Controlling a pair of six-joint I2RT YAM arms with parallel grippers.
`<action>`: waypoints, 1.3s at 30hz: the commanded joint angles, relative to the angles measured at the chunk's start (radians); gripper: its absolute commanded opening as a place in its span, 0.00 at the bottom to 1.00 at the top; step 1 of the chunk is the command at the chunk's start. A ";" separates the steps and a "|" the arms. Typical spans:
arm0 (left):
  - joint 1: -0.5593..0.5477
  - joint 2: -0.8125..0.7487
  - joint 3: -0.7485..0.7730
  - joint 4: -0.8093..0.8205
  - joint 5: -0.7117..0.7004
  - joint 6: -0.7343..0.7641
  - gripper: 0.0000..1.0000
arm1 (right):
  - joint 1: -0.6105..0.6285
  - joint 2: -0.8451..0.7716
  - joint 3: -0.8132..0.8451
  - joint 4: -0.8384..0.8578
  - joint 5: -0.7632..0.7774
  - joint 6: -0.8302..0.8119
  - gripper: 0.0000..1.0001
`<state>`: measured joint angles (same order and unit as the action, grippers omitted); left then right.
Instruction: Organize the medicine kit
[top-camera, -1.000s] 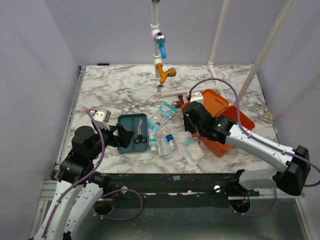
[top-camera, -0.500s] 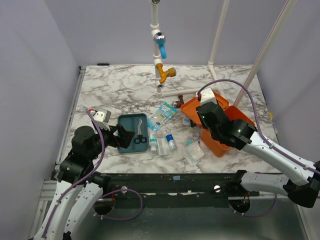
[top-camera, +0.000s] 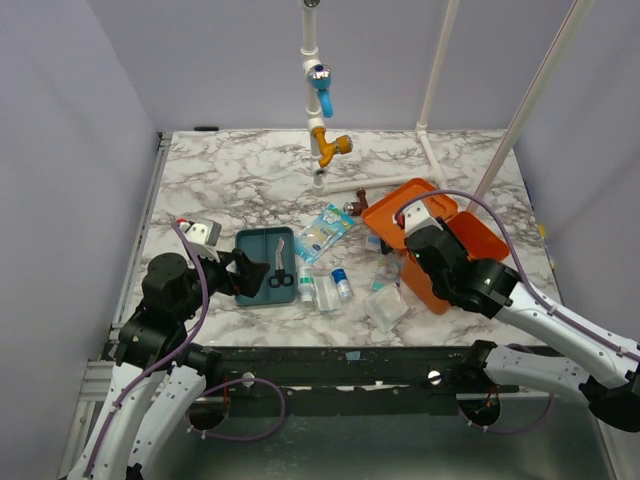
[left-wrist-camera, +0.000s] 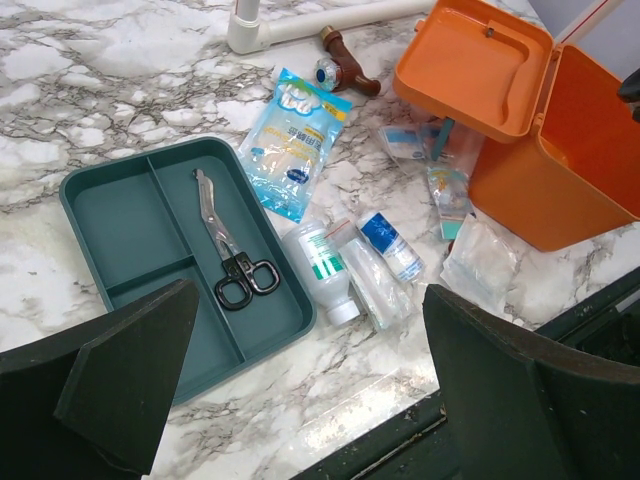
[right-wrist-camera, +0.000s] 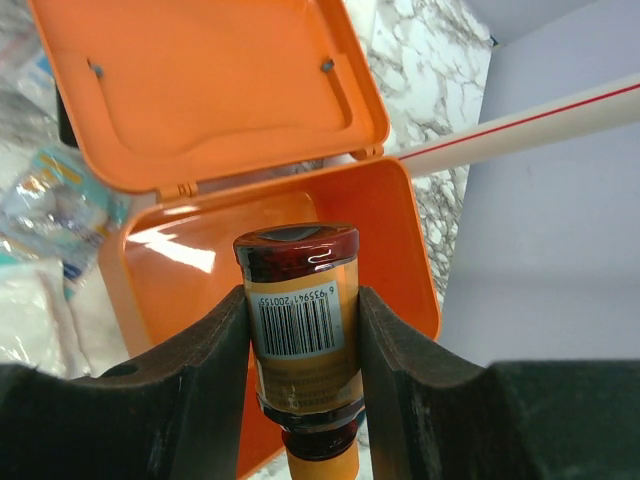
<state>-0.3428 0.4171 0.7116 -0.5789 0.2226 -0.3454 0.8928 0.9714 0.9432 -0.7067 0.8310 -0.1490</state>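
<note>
- Left wrist view: one medicine kit was recorded lid-open, right of one teal tray containing one pair of scissors.
- Left gripper was spread wide, empty.
- Right gripper was clenched on one amber bottle over the kit.

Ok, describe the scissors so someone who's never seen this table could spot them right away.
Find the open orange medicine kit, then the shallow teal tray to its left. The scissors lie in the tray's longest compartment. They are the only thing in the tray, silver blades with black handles, while the packets and small bottles lie outside it.
</note>
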 joint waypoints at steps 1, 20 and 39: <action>-0.004 -0.014 0.011 -0.006 0.029 -0.006 0.99 | -0.002 -0.053 -0.072 0.032 0.005 -0.104 0.27; -0.019 -0.023 0.009 -0.008 0.032 -0.006 0.99 | -0.076 -0.050 -0.221 0.122 -0.208 -0.092 0.28; -0.027 -0.034 0.008 -0.007 0.037 -0.007 0.98 | -0.148 0.012 -0.268 0.168 -0.294 -0.125 0.26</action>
<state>-0.3626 0.3943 0.7116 -0.5793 0.2382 -0.3477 0.7586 0.9585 0.6888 -0.5728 0.5957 -0.2462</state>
